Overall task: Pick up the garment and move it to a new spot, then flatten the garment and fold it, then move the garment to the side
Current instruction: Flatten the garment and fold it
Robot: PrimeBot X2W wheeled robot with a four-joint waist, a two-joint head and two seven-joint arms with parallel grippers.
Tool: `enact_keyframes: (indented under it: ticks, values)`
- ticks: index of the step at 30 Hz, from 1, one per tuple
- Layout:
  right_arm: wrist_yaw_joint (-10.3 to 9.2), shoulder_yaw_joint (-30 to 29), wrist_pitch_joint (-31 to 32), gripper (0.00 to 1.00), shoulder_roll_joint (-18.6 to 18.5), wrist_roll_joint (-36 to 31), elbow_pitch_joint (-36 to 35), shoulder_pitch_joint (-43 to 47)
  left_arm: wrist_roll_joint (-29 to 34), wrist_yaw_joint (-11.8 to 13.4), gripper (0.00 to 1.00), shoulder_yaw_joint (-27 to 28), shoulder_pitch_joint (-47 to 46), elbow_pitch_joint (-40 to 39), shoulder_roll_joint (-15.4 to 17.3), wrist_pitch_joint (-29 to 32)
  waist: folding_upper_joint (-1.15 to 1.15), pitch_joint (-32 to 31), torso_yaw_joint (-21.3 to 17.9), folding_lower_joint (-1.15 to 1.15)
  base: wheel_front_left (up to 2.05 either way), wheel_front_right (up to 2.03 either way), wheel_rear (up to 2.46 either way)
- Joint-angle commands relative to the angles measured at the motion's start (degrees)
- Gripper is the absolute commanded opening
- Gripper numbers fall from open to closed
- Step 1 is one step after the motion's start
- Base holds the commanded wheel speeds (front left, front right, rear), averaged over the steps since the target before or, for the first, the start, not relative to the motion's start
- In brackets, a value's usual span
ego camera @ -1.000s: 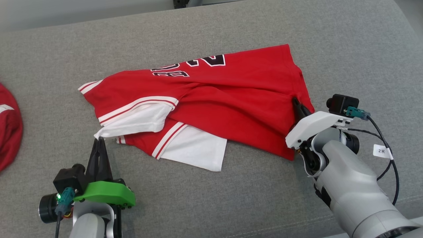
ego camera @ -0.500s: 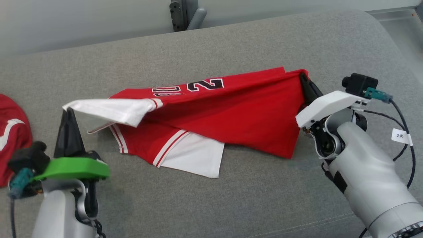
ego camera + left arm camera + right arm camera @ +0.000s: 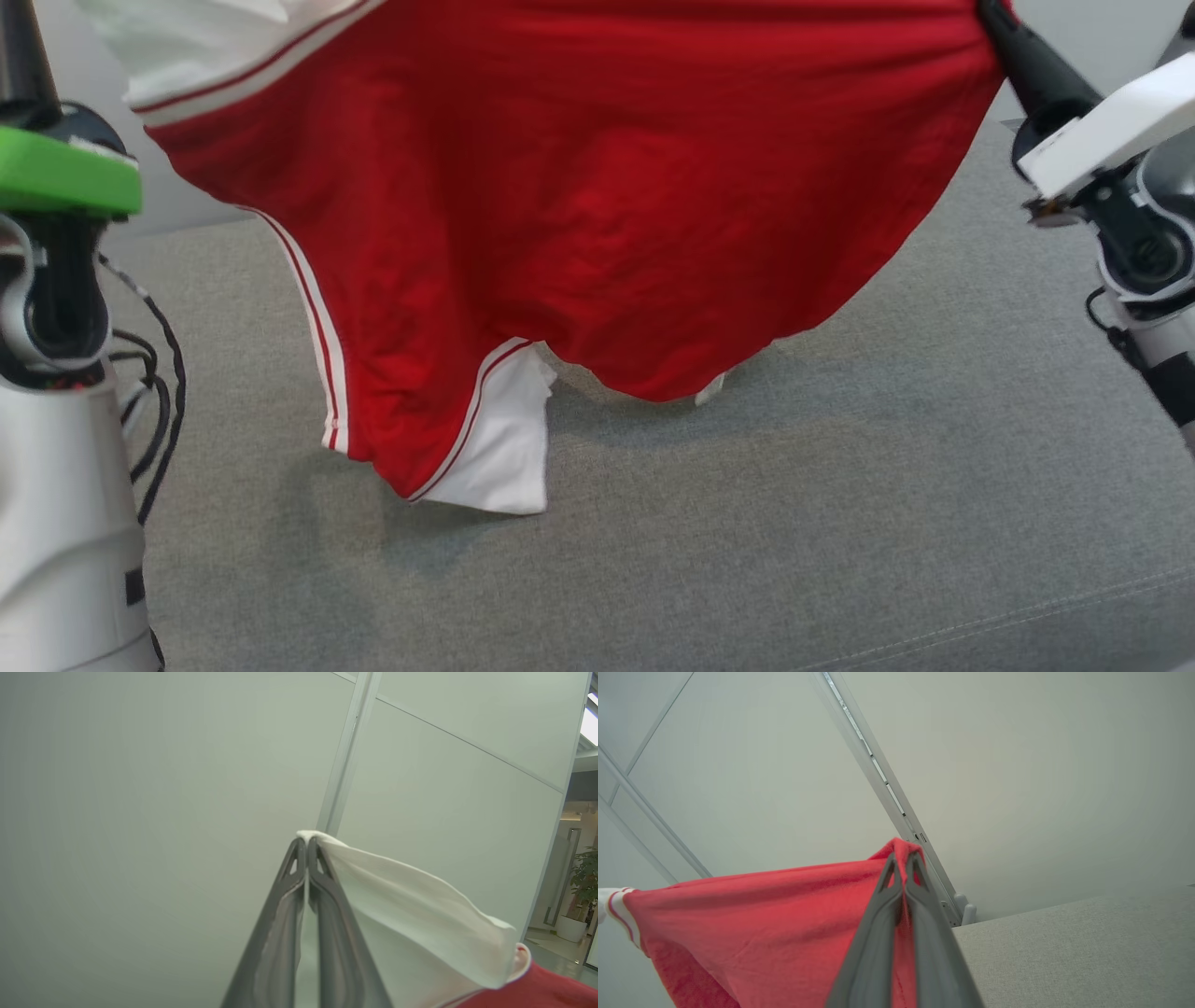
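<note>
The garment point(image 3: 579, 205) is a red jersey with white sleeves and white-and-red trim. It hangs stretched in the air between my two arms, its lowest white sleeve point(image 3: 495, 448) just reaching the grey cushion. My left gripper point(image 3: 307, 842) is shut on a white corner of the garment point(image 3: 411, 905). My right gripper point(image 3: 903, 856) is shut on a red corner of the garment point(image 3: 761, 924). In the head view the left arm's green wrist cover point(image 3: 61, 173) is at the upper left and the right gripper's dark fingers point(image 3: 1027, 56) at the upper right.
A wide grey fabric cushion point(image 3: 840, 513) lies below the hanging jersey, with bare surface to the right and front. Pale wall panels point(image 3: 140, 788) stand behind. Black cables point(image 3: 163, 373) hang beside my left forearm.
Both arms have risen, lifting the jersey off the cushion until it hangs spread between them. The head camera has shifted as well. The right gripper closed fully on the red corner.
</note>
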Motion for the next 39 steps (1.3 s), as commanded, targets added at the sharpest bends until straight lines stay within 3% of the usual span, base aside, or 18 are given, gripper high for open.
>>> enact_keyframes:
  ticks: [1,10,14,18,23,27,29,37,39]
  values:
    - [-0.05,-0.8,0.9,0.00,-1.9,1.1,-1.3,-1.5,-0.4,0.0,0.00,0.0,-2.9,-0.3,1.0,1.5,0.00,-1.3,-0.3,0.00,0.00,0.00,0.00]
    - [-0.05,-4.7,5.6,0.00,-7.9,4.6,-7.5,-9.3,-1.7,0.5,0.00,-3.7,-17.2,-2.4,3.0,12.1,0.00,-2.5,-0.6,0.00,0.00,0.00,0.00]
    - [-0.05,-4.6,9.6,0.00,-9.0,4.6,-7.3,-12.3,-3.1,1.7,0.00,-6.1,-20.6,-0.8,3.3,20.5,0.00,-1.8,-0.6,0.00,0.00,0.00,0.00]
    - [-0.04,-3.2,12.0,0.00,-7.6,2.4,-4.2,-14.4,-4.9,3.0,0.00,-6.7,-22.0,2.3,2.5,25.5,0.00,0.4,-0.5,0.00,0.00,0.00,0.00]
    - [-0.04,-1.9,11.5,0.00,-4.3,-2.4,3.2,-19.7,-3.3,2.8,0.00,-8.9,-27.1,8.5,1.9,25.8,0.00,6.6,-0.2,0.00,0.00,0.00,0.00]
    - [-0.03,-1.4,8.4,0.00,-1.1,-7.8,10.1,-26.7,-0.3,1.9,0.00,-11.5,-35.3,14.2,1.0,22.3,0.00,14.5,0.6,0.00,0.00,0.00,0.00]
    - [-0.03,-1.1,5.5,0.00,0.3,-11.2,13.3,-30.8,4.0,0.8,0.00,-14.2,-40.4,17.2,1.8,18.6,0.00,18.8,0.8,0.00,0.00,0.00,0.00]
    - [-0.03,-0.2,-13.4,0.00,3.3,-24.0,20.2,-48.1,16.8,2.1,0.00,-20.0,-62.1,29.4,2.4,-4.7,0.00,36.2,1.2,0.00,0.00,0.00,0.00]
    - [-0.03,0.2,-15.0,0.00,3.6,-25.2,20.5,-49.8,17.9,2.4,0.00,-20.3,-64.2,30.5,2.4,-8.2,0.00,37.9,1.2,0.00,0.00,0.00,0.00]
